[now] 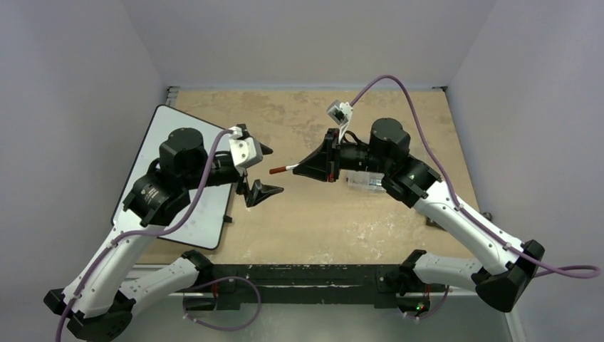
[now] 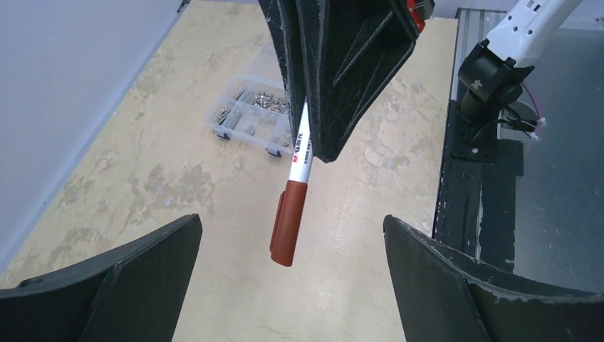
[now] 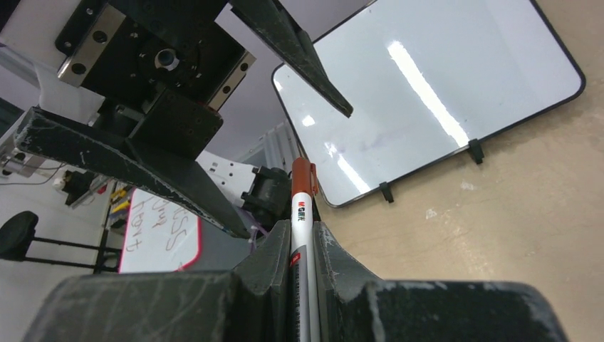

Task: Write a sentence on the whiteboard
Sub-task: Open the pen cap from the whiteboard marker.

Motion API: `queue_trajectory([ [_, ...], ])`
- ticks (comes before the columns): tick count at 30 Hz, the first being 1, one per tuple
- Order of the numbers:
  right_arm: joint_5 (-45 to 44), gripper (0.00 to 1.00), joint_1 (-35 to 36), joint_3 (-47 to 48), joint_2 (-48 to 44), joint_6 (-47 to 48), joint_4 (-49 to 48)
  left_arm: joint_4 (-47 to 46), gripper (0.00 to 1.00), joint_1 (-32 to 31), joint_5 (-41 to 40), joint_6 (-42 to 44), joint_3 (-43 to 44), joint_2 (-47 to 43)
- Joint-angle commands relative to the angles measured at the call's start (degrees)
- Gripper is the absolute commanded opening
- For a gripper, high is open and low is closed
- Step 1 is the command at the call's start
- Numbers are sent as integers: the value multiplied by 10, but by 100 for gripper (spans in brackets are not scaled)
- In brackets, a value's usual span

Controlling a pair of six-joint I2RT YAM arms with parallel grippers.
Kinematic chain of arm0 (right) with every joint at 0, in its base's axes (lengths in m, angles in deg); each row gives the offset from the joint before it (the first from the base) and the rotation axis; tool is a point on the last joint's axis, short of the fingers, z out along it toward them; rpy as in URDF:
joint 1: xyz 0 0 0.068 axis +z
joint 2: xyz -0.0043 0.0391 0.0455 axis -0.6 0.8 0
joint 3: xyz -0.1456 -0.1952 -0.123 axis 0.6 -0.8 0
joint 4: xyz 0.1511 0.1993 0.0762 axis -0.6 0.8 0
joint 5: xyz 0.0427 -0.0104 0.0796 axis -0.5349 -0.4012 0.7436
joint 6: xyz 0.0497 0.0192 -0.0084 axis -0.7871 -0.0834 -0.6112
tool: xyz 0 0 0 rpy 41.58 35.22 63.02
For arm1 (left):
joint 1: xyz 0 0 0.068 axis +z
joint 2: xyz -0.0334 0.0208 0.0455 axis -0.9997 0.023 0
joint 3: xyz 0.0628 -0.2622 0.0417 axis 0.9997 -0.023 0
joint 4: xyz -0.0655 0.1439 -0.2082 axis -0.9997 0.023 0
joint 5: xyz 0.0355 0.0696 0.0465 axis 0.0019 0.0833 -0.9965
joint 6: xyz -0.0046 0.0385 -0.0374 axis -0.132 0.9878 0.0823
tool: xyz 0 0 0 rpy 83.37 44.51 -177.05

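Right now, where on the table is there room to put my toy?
Bare table lies along the far edge, and in the near middle, before the black rail. Crowded: the whiteboard fills the left, the box sits under the right arm, and in the centre the right gripper holds a marker toward the open left gripper.

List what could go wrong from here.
1. The cap is on the marker; the open left pincer may close off-centre and miss it.
2. Pulling the cap could drag the marker out of the right pincer.
3. The left arm hangs over the whiteboard and could bump it.
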Motion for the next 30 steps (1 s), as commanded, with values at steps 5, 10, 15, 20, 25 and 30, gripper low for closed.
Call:
queue_trajectory([
  [5,-187,0,-1,54,-3,33,65,-16,100,-1,7,10,54,-17],
  [10,-289,0,-1,39,-19,27,75,-16,100,17,7,10,177,50],
  [15,-328,0,-1,31,-34,26,72,119,100,223,-418,-257,310,129],
  [20,-344,0,-1,20,-44,24,71,138,85,298,-460,-399,244,124],
  [25,-335,0,-1,3,-48,26,64,53,1,298,-296,-389,105,60],
  [30,-318,0,-1,-4,-43,23,44,66,0,299,-221,-367,87,42],
])
